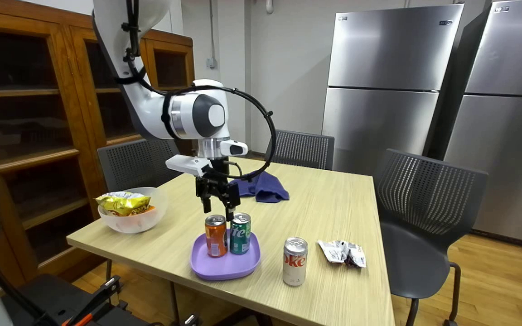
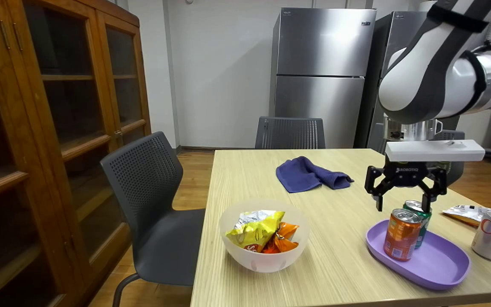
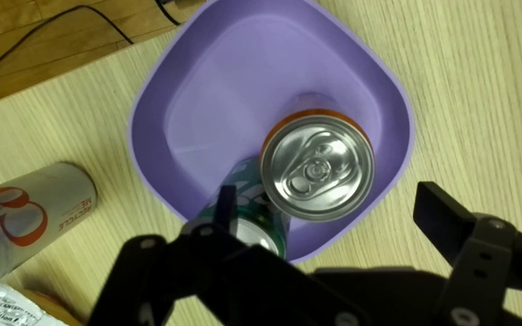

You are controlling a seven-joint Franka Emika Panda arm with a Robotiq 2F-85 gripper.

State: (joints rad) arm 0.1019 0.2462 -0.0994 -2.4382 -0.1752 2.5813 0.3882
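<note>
Two upright: orange can (image 1: 216,236) and green can (image 1: 240,234), side by side on purple tray (image 3: 224,95). Likely stiff yet dentable, slick; can't judge weight, heavier if full. Best held around mid-body, lightly. See claw (image 2: 402,207) spread wide just above, holding nothing; can't tell if grazing green can's top.

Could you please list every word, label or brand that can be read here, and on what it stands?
"ROBOTIQ": gripper
"oke": silver can, in an exterior view, partial
"CO": silver can, in an exterior view, partial
"RECYCLE ME": silver can, wrist view
"ite": green can, partial
"Nutrition F": foil packet, partial
Too small or blurred to read: orange can, yellow bag, refrigerator badges.
</note>
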